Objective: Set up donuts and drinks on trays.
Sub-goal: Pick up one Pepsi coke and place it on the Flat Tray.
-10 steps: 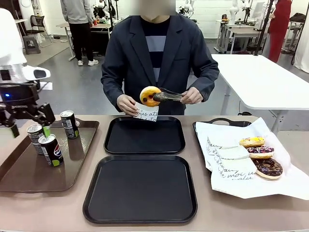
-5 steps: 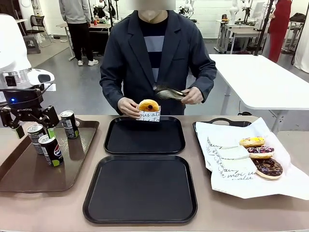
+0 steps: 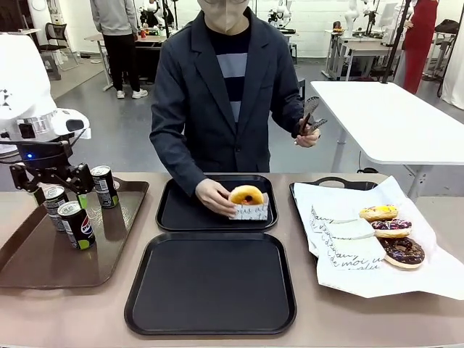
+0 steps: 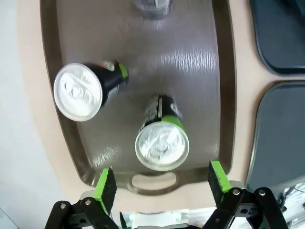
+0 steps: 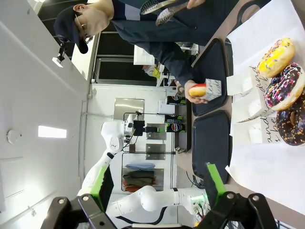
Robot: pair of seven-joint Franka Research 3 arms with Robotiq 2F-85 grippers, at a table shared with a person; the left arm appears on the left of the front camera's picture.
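Observation:
My left gripper (image 3: 56,194) hangs open just above the drinks on the brown tray (image 3: 43,254). Three black cans stand there (image 3: 53,205) (image 3: 76,225) (image 3: 104,186). In the left wrist view one can (image 4: 162,143) sits straight ahead between my green pads (image 4: 106,183), with another can (image 4: 78,90) beside it. A person's hand sets a yellow donut (image 3: 246,196) in a paper holder on the far black tray (image 3: 181,210). The near black tray (image 3: 210,283) is bare. My right gripper (image 5: 158,186) is open with nothing in it, off beside the donuts.
Yellow (image 3: 378,212), purple (image 3: 391,228) and chocolate (image 3: 403,251) donuts lie on white paper over a handled tray (image 3: 341,183) at the right. The person's other hand holds tongs (image 3: 310,116) up high. A white table (image 3: 391,119) stands behind.
The person lowered the donut in its holder from chest height onto the far black tray and lifted the tongs away. My left gripper drifted slightly right over the cans, still open.

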